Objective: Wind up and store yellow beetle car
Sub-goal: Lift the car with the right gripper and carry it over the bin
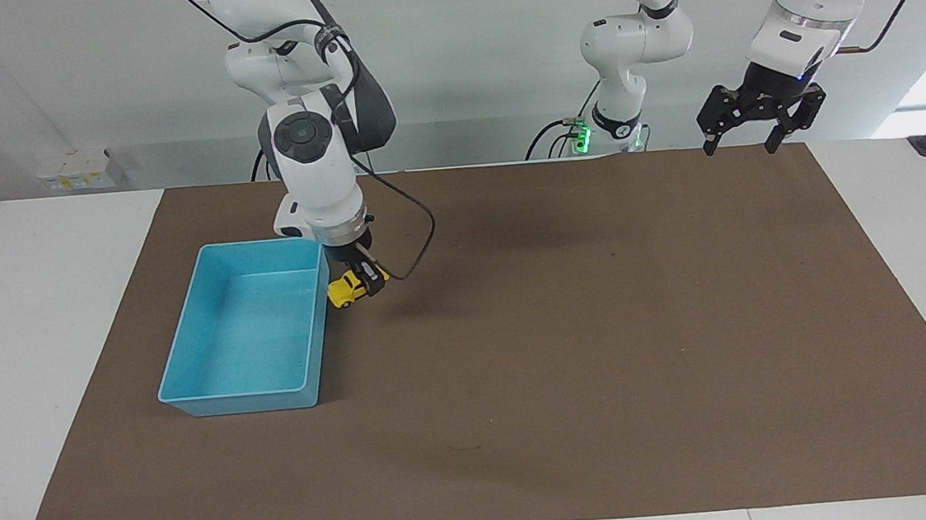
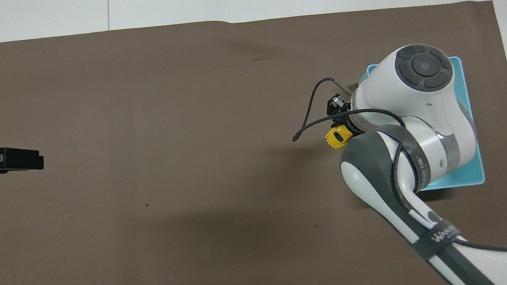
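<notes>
Yellow beetle car (image 1: 347,289), seen left of centre in the facing view, is held clamped in the right gripper (image 1: 365,277) just beside the blue bin (image 1: 191,372) and not yet stored inside it, while the left gripper (image 1: 760,122) is kept spread and waiting at upper right.
</notes>
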Motion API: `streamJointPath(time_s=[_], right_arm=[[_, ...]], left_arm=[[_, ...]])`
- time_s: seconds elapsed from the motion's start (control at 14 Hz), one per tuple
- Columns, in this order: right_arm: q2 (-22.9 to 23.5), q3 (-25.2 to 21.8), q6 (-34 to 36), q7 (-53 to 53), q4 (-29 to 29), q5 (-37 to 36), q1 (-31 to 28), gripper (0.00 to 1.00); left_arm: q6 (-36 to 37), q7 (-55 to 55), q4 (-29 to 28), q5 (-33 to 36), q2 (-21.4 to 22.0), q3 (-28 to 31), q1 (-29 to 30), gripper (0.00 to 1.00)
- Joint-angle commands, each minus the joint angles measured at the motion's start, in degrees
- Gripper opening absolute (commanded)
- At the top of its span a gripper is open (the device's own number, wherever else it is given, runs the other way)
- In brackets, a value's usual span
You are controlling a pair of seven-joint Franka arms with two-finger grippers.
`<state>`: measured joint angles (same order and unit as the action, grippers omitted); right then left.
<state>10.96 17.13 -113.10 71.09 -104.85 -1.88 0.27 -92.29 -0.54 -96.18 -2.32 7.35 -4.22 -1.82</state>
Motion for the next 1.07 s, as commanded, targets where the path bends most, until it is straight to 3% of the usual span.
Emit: streamJointPath(time_s=[0.0,0.57,1.0], right_arm=[[-1.21,0.37,1.47,-8.49,-0.45,0.04,-3.16,0.00],[-1.82,0.37,3.50,-32.92,-1.59,0.04,-12.30,0.00],[-3.14,0.19,2.89,-59.71,-4.65,-0.05,-19.68,0.00]], left_arm=[[1.06,0.80,0.11,-0.41,0.65,-0.44,1.03,1.00],[1.06,0.80,0.11,-0.41,0.65,-0.44,1.11,1.00],[1.06,0.80,0.11,-0.41,0.65,-0.44,1.03,1.00]])
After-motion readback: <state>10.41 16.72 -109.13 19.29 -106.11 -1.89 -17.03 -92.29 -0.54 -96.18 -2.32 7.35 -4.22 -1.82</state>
